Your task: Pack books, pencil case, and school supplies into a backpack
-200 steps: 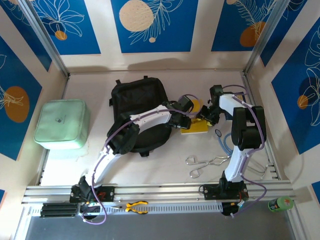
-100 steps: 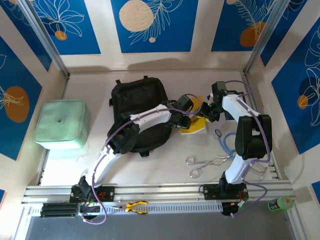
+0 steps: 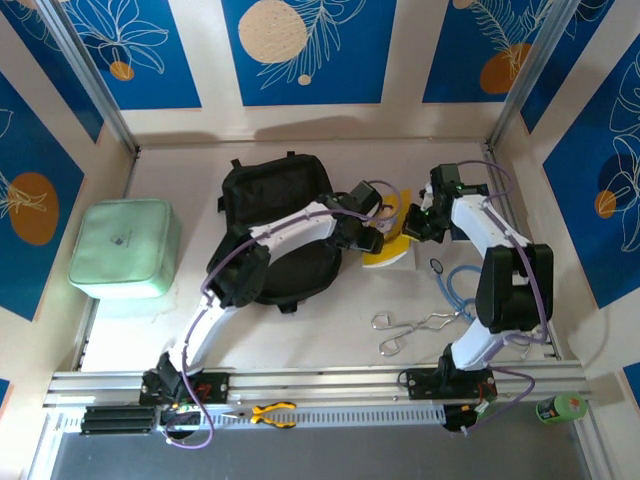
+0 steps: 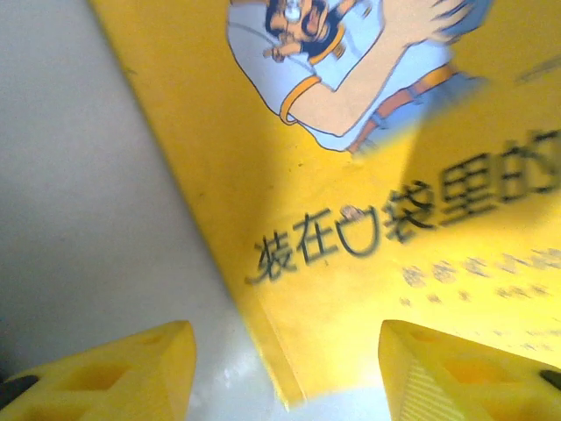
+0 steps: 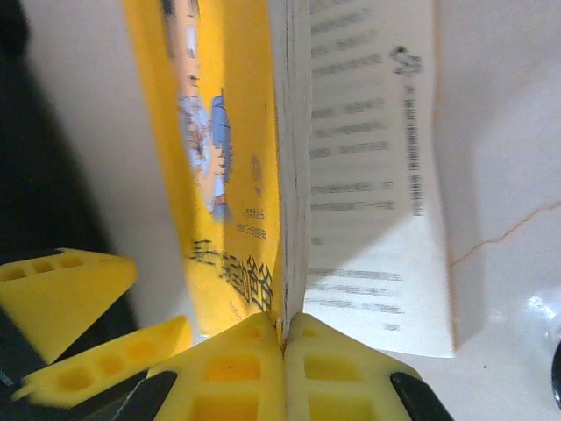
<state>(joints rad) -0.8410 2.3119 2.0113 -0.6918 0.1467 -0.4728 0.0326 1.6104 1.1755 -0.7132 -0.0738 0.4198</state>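
The yellow book point(image 3: 388, 252) with a cartoon face lies just right of the black backpack point(image 3: 278, 235), one edge raised. My right gripper point(image 3: 411, 228) is shut on that edge. In the right wrist view its fingertips point(image 5: 250, 355) pinch the yellow cover point(image 5: 230, 175) and a few pages, and a white printed page point(image 5: 368, 175) splays off to the right. My left gripper point(image 3: 372, 238) reaches across the backpack to the book's other side. It stands open point(image 4: 285, 373), with the cover's corner point(image 4: 351, 289) between its yellow fingers point(image 4: 118, 373), which do not touch it.
A mint-green pouch point(image 3: 125, 248) rests at the left wall. Metal tongs point(image 3: 410, 330) and a blue cord point(image 3: 455, 285) lie near the right arm's base. Yellow-handled pliers point(image 3: 272, 412) and a green tape roll point(image 3: 560, 407) sit on the front rail.
My right gripper has closed on the yellow book's edge and lifted it, with that arm rising. The left gripper's fingers have opened wider beside the book.
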